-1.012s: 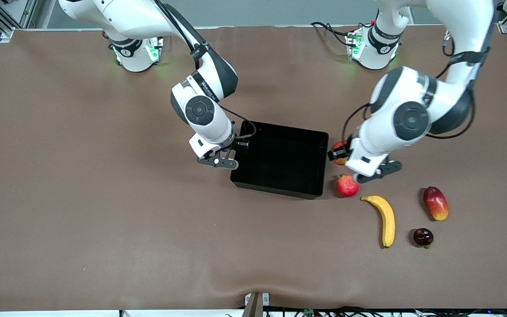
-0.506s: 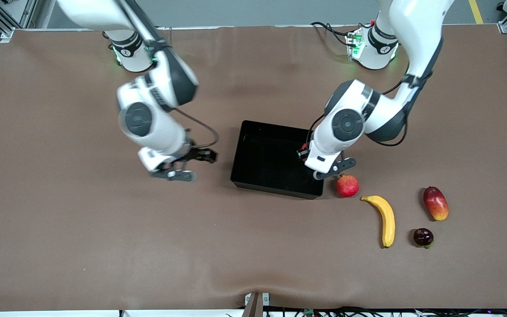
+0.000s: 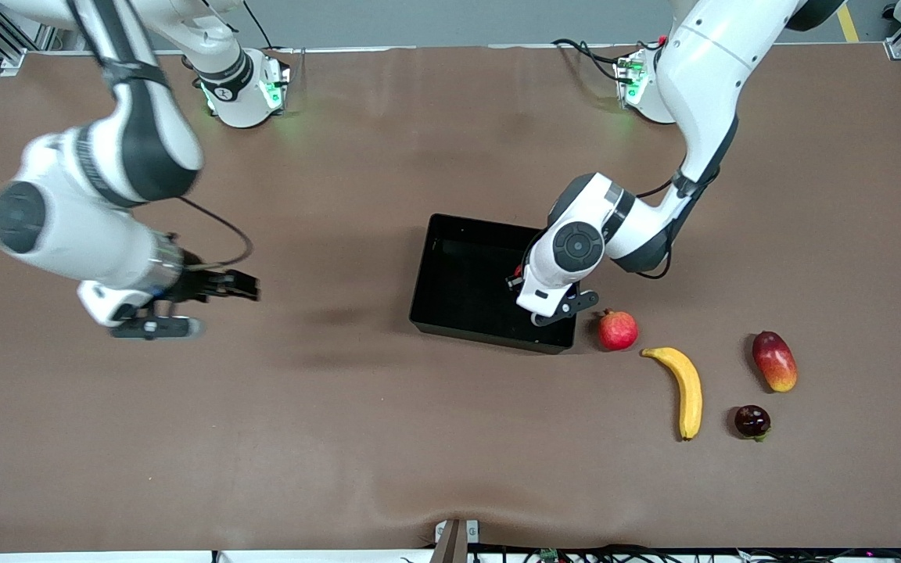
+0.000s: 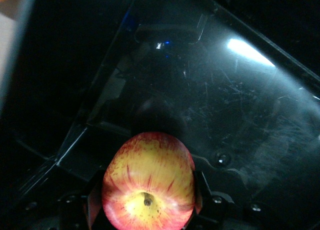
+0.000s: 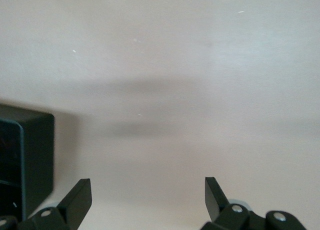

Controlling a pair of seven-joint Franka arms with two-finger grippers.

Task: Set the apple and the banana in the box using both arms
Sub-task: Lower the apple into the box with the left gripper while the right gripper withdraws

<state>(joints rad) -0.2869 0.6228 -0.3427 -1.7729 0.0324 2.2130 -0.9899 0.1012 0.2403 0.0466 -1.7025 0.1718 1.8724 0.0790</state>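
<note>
My left gripper (image 3: 515, 281) is low inside the black box (image 3: 450, 270), at the end nearest the left arm, and is shut on the apple. In the left wrist view the red-and-yellow streaked apple (image 4: 148, 185) sits between the fingers of the left gripper (image 4: 147, 197), just above the glossy box floor (image 4: 225, 104). In the front view my wrist hides the apple. The yellow banana (image 3: 689, 387) lies on the table nearer the front camera than the box, toward the left arm's end. My right gripper (image 3: 247, 288) is open and empty over bare table toward the right arm's end; it also shows in the right wrist view (image 5: 147, 190), where a box corner (image 5: 27, 155) is visible.
A pinkish-red fruit with a crown tip (image 3: 617, 330) lies just outside the box corner, beside my left gripper. A red-yellow mango (image 3: 774, 360) and a small dark fruit (image 3: 752, 421) lie near the banana. The brown table covering (image 3: 341, 438) lies flat at the front edge.
My left gripper carried the apple from beside the box to low inside it. My right arm swung away from the box's edge toward its own end of the table.
</note>
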